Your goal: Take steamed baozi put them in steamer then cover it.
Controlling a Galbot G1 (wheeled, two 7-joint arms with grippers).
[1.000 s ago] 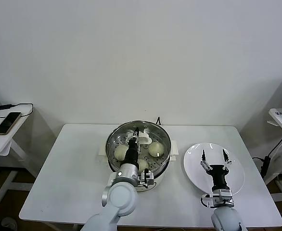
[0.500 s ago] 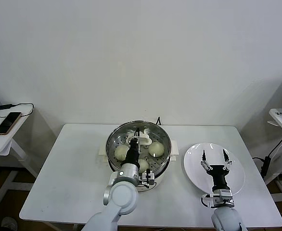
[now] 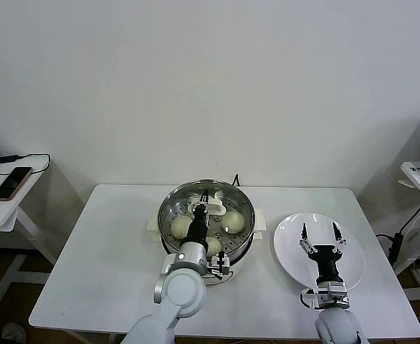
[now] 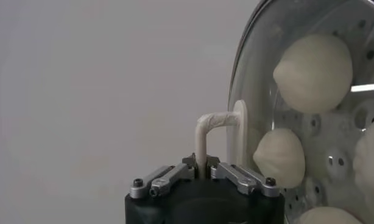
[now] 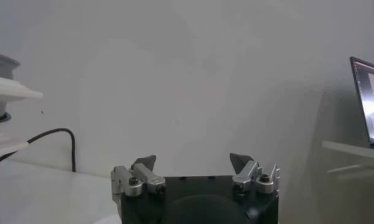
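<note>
The steamer (image 3: 165,215) is a shiny steel pot at the table's middle. Three baozi show inside it in the head view, one to the left (image 3: 180,227), one to the right (image 3: 231,221) and one nearer me (image 3: 211,246). The clear glass cover (image 3: 196,195) lies over the pot's opening; I cannot tell whether it rests on the rim. My left gripper (image 3: 206,203) is shut on its cream-white bar handle (image 4: 217,120). In the left wrist view the gripper (image 4: 201,165) pinches the handle, and several baozi (image 4: 314,64) show through the cover (image 4: 296,115). My right gripper (image 3: 318,228) is open and empty above the plate.
An empty white plate (image 3: 289,244) lies on the white table (image 3: 110,272) right of the steamer. A side table with a phone (image 3: 11,183) stands far left. A laptop (image 5: 366,97) stands on a shelf far right. A black cable (image 3: 235,179) runs behind the pot.
The cover's handle and my left gripper have shifted very slightly over the pot. The right arm has not moved.
</note>
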